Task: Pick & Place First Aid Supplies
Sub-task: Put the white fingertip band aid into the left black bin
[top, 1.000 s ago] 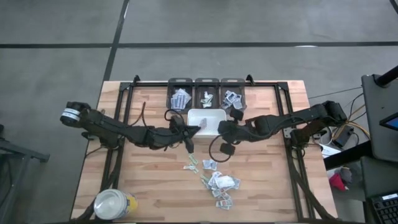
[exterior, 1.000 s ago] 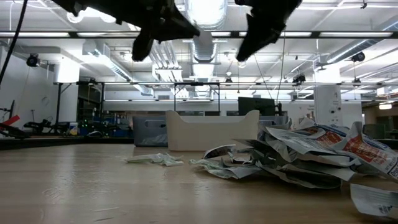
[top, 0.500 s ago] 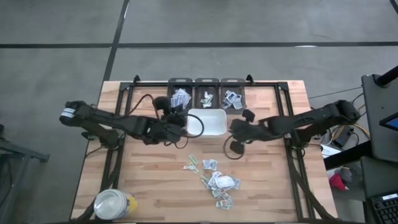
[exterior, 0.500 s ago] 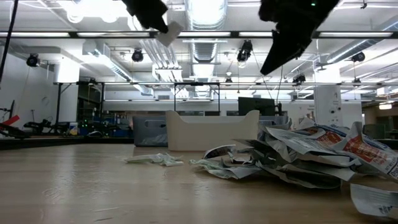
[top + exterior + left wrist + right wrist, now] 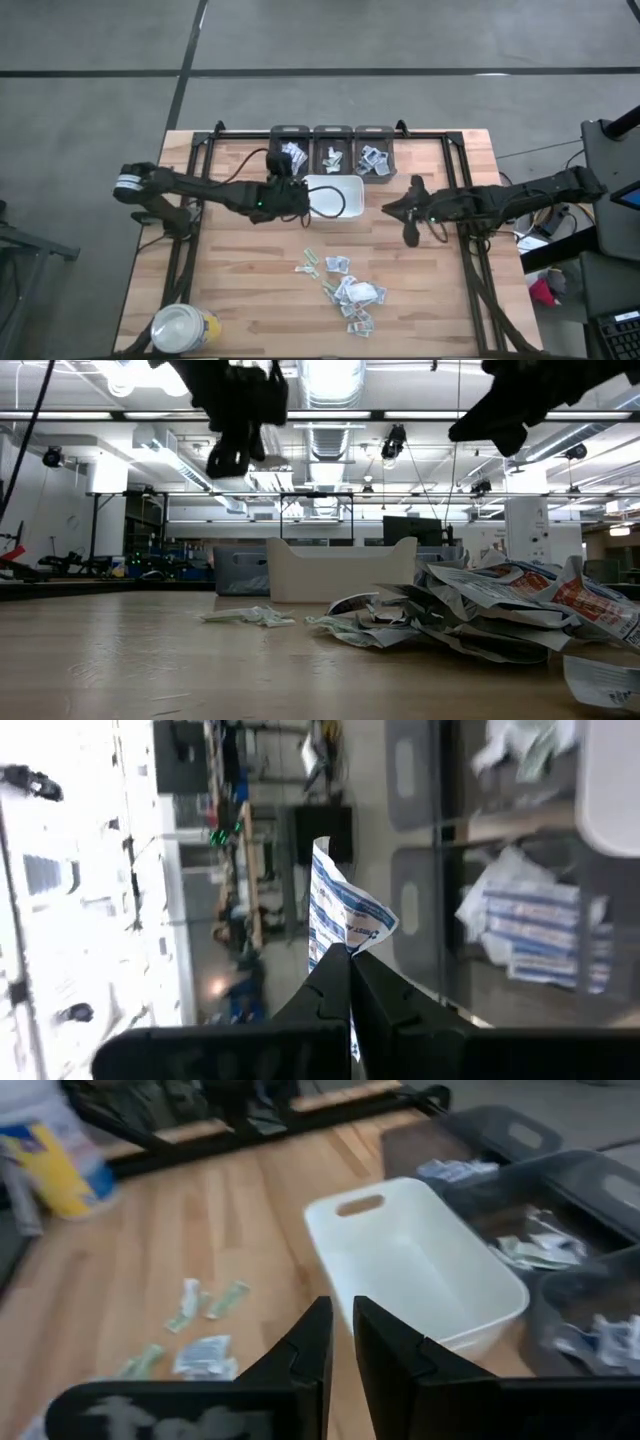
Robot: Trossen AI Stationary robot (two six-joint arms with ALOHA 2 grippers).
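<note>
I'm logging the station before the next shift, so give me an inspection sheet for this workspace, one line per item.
Surface: light wooden slatted table, black frame rails along its edges.
Job's things: pile of small white paper packets loose on the table; more in three dark bins at the far edge; white rectangular plastic tray holds nothing.
Clutter: round yellow jar with white lid at a near corner.
Grippers: left gripper shut on a blue-printed white packet, near the bins; right gripper right of the tray, holds nothing, narrow gap between its fingers.
Cables: black loop over the tray.
Surroundings: workshop room, no person clearly seen.
</note>
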